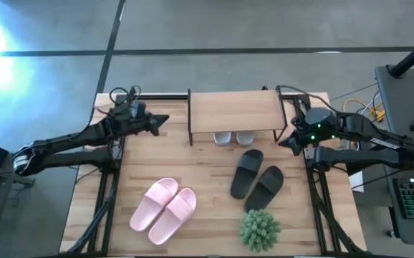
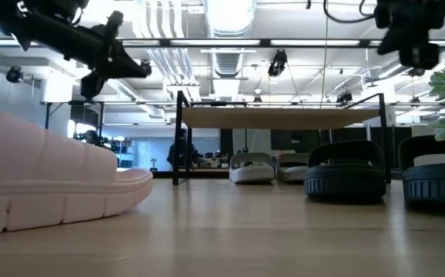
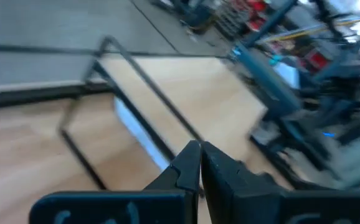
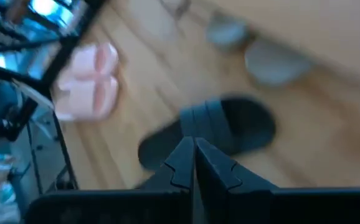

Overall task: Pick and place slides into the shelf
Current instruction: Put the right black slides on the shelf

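Nearest the low camera lies the pale pink pair (image 2: 49, 181), filling the foreground, and from above we see it resting on the front left part of the bench (image 1: 207, 236), both sandals side by side and angled. The black pair (image 1: 257, 183) sits to the right of centre, just ahead of the small green plant (image 1: 259, 228) at the bench's front edge. We find the grey-white pair (image 1: 234, 137) already tucked under the shelf (image 1: 233, 111), heels poking out from beneath the plank, so we judge one of three pairs placed and two left to go. The shelf stands at the back middle, open toward the front, which is why sandals can be slid in from our side. Our left gripper (image 1: 160, 120) hangs in the air near the shelf's left end, jaws clenched on nothing, as its wrist view shows the tips pressed together. Our right gripper (image 4: 192, 152) hovers by the shelf's right end, above the black pair, jaws likewise clenched and empty. We reckon the right arm is best placed for the black sandals, and it would have to part its jaws before descending.
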Controlling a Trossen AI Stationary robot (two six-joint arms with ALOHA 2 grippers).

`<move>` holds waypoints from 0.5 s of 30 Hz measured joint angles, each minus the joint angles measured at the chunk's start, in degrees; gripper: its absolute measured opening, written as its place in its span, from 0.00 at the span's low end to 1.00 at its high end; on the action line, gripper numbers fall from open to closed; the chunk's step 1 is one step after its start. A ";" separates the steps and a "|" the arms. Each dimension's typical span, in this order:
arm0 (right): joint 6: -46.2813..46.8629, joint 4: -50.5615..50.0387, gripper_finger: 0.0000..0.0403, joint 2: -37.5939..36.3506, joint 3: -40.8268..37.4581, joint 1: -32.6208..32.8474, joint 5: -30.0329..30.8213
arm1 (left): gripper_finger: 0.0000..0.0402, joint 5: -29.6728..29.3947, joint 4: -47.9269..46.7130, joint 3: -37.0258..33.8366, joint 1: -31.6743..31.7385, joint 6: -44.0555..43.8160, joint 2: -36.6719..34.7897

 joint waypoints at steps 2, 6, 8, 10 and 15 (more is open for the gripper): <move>2.77 -2.86 0.02 -0.28 -0.04 2.57 0.02 | 0.00 4.54 0.04 -0.04 -0.66 -2.86 0.07; 9.06 -6.09 0.02 -0.38 -0.04 8.74 -0.19 | 0.00 12.33 -0.20 -0.20 -4.40 -7.45 2.16; 12.26 -6.42 0.02 -0.19 -0.04 12.35 -0.17 | 0.00 12.87 -0.19 -0.22 -7.73 -8.88 3.65; 15.69 -6.42 0.02 0.02 -0.06 16.25 -0.09 | 0.00 12.89 -0.16 -0.24 -11.35 -9.89 4.86; 24.93 -6.34 0.02 2.03 -0.07 26.97 0.52 | 0.00 11.87 0.03 0.07 -22.22 -13.41 8.33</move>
